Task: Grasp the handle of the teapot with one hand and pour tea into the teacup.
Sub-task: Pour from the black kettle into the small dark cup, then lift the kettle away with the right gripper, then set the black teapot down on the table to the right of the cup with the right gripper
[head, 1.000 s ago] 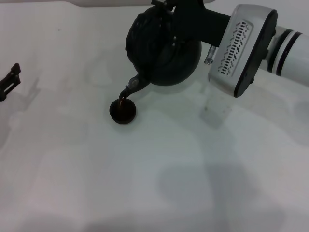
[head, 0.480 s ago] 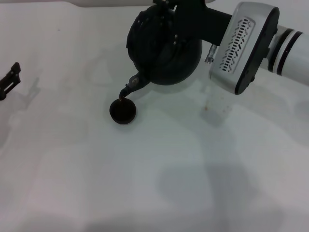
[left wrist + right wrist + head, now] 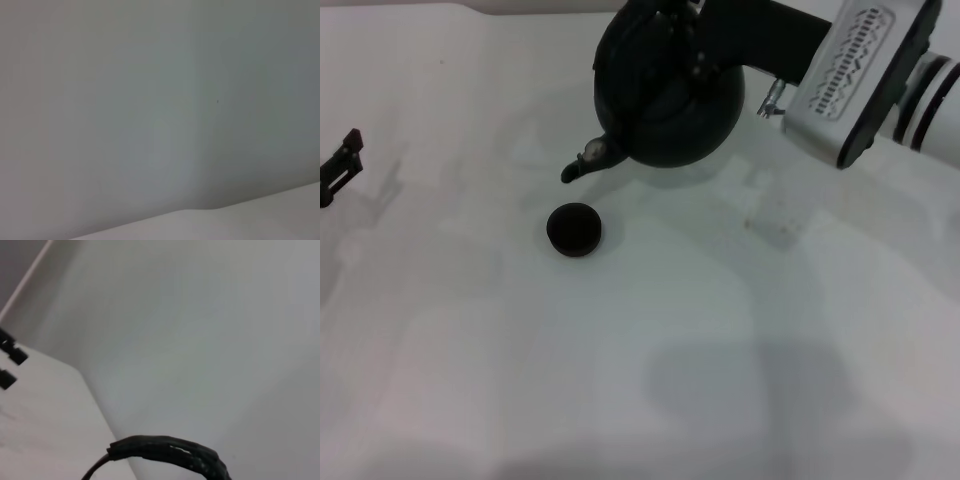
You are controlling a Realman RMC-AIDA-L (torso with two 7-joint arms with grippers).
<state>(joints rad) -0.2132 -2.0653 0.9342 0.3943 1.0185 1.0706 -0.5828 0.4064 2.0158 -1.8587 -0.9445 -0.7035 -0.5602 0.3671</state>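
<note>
The teapot [image 3: 670,95] hangs above the white table [image 3: 650,330], held up by our right gripper [image 3: 685,40], whose fingers pinch the handle [image 3: 170,451]; its spout [image 3: 582,165] points down-left, apart from the teacup [image 3: 573,229] just below it. Our left gripper [image 3: 340,165] sits at the table's left edge; its fingers are open, though we cannot tell how far.

Soft, even overhead light leaves faint diffuse shadows on the white table [image 3: 620,380]; both wrist views look hazy.
</note>
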